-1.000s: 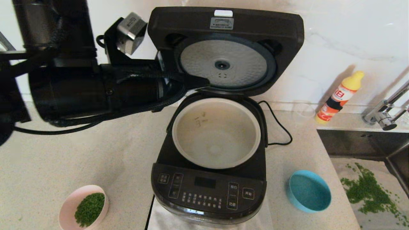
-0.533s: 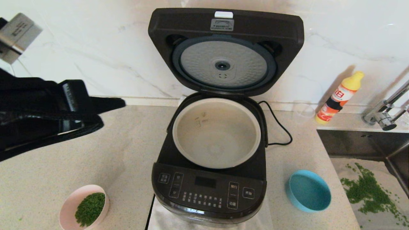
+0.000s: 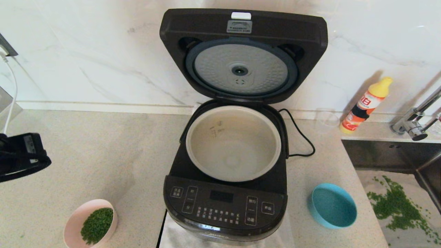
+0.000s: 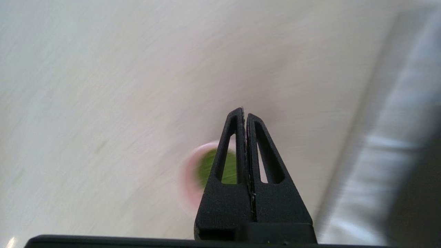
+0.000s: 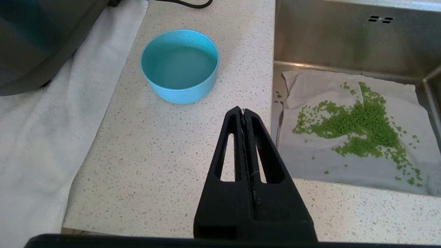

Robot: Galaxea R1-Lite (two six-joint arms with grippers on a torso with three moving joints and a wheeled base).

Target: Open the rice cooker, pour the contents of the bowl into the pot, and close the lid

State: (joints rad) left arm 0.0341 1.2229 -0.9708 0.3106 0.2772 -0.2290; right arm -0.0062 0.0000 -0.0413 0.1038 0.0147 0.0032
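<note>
The speckled counter (image 3: 103,144) carries a pink bowl (image 3: 74,220) near its front edge, a white towel (image 5: 38,131), a blue bowl (image 3: 332,205) and an orange bottle (image 3: 365,105) beside the sink edge.

Looked like a home kitchen: speckled stone countertop (image 3: 86,144) against a marble-look wall (image 3: 86,51), stainless sink (image 5: 344,38) with faucet (image 3: 413,127) just right of the parked right gripper (image 5: 244,111), detergent bottle (image 3: 365,105) at the wall, rice cooker (image 3: 227,193) on a towel (image 5: 34,137).
</note>
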